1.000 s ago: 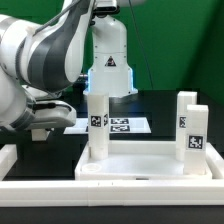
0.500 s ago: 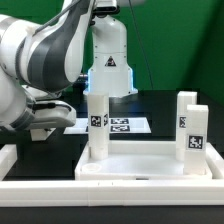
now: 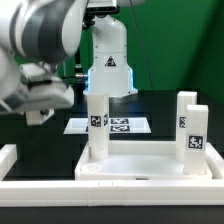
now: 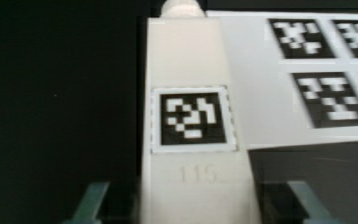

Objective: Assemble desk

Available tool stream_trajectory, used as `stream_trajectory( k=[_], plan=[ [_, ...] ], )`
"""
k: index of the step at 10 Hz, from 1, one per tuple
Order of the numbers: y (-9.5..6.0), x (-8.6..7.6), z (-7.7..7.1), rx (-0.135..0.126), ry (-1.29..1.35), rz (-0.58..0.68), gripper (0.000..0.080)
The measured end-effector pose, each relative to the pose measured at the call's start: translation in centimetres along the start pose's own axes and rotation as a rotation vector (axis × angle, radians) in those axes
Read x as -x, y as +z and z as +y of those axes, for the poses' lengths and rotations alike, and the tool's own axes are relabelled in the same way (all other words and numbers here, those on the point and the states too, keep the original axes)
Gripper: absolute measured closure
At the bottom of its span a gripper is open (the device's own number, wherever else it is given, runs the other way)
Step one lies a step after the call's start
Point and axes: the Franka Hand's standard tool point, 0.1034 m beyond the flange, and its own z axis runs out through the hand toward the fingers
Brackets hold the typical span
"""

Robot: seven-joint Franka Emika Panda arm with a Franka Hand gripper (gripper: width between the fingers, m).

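The white desk top (image 3: 150,168) lies on the table with its raised rim up. Three white legs with tags stand upright in it, one at the exterior view's left (image 3: 97,125) and two at its right (image 3: 189,125). A fourth white leg (image 4: 197,90) with a square tag is held over the dark table in the wrist view. My gripper (image 4: 197,205) is above it and straddles it, closed on the leg. In the exterior view the gripper (image 3: 40,116) hangs at the left, and only the end of the fourth leg shows below it.
The marker board (image 3: 120,125) lies behind the desk top and shows beside the held leg in the wrist view (image 4: 327,70). Long white border rails run along the front (image 3: 110,192) and left (image 3: 8,155). The robot's base (image 3: 108,65) stands at the back.
The arm has risen and shifted toward the exterior view's left. The desk top and its three upright legs have not moved.
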Motion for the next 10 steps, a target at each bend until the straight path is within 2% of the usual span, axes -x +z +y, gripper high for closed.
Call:
stream_trajectory(
  k=[1, 3, 4, 5, 6, 7, 8, 9, 10],
  plan=[
    [-0.2, 0.3, 0.3, -0.008, 0.007, 0.018, 0.0510],
    [-0.5, -1.1, 0.8, 0.024, 0.000, 0.136, 0.0510],
    [-1.0, -1.0, 0.2, 0.028, 0.010, 0.195, 0.0509],
    [-2.4, -1.2, -1.4, 0.036, 0.000, 0.226, 0.0509],
    [-5.7, -1.1, -2.5, 0.038, -0.021, 0.272, 0.0509],
    [-9.5, -0.9, -2.4, 0.046, -0.050, 0.336, 0.0509],
    [-11.1, -0.8, -1.8, 0.062, -0.075, 0.387, 0.0509],
    [-11.1, -1.6, -1.6, 0.076, -0.070, 0.467, 0.0509],
    [-10.9, -1.6, -1.6, 0.074, -0.068, 0.541, 0.0509]
  ],
)
